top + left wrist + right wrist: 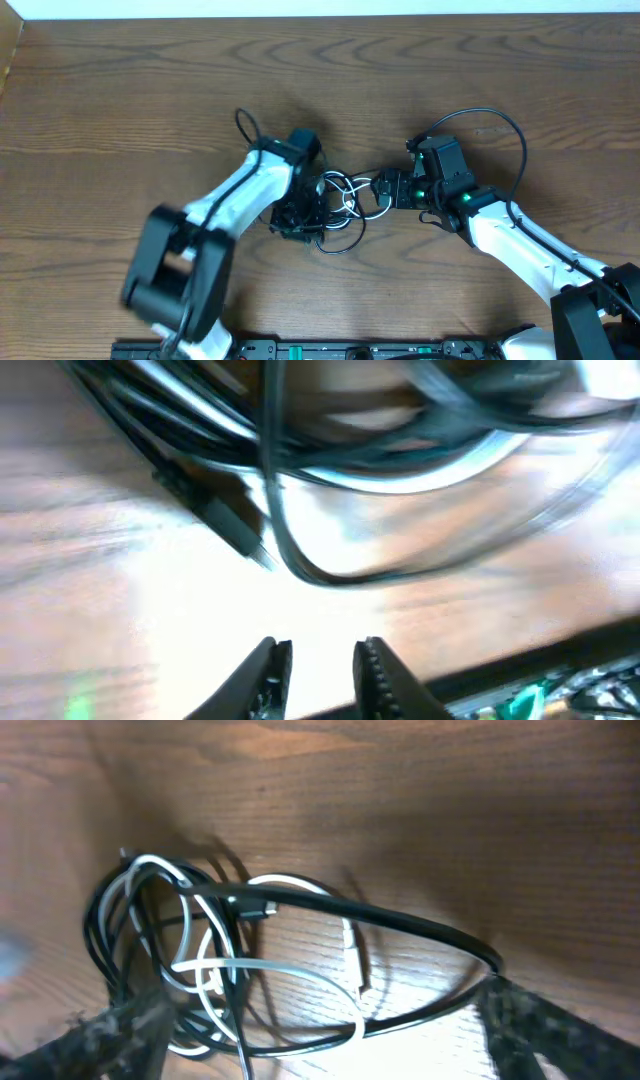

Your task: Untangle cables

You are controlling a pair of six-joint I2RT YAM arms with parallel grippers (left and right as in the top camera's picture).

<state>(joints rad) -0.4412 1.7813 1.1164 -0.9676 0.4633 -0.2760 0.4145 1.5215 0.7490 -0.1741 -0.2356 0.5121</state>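
Item: cables [342, 196], one tangled bundle, lying on the wooden table [150, 90] near its centre in the overhead view, with a loose black loop sagging toward 6 o'clock. Contents, per the right wrist view: a white cord [250, 964] curling in several loops through and over the black ones, and a long black cord [400, 922] arching out of the knot toward 3 o'clock. Right gripper [386, 189]: sitting at the bundle's 3 o'clock, fingers standing wide apart and holding nothing, though the arching black cord is running right up against the finger at 4 o'clock in its own camera. Left gripper [322, 652]: sitting at the bundle's 8 o'clock, jaws standing a little apart with nothing between them. Its view is smeared, showing only strands and a dark plug [232, 526] lying on the wood beyond the tips, toward 11 o'clock. Condition: knot not yet undone, no cord lying free of the others. Hazards, as judged: the black cord touching the right finger is likely to catch if that arm pulls away, dragging the whole bundle rather than one strand. Either gripper closing here is risking two or three crossing cords at once, cinching the loops tighter. A plug being drawn through a loop may jam there.
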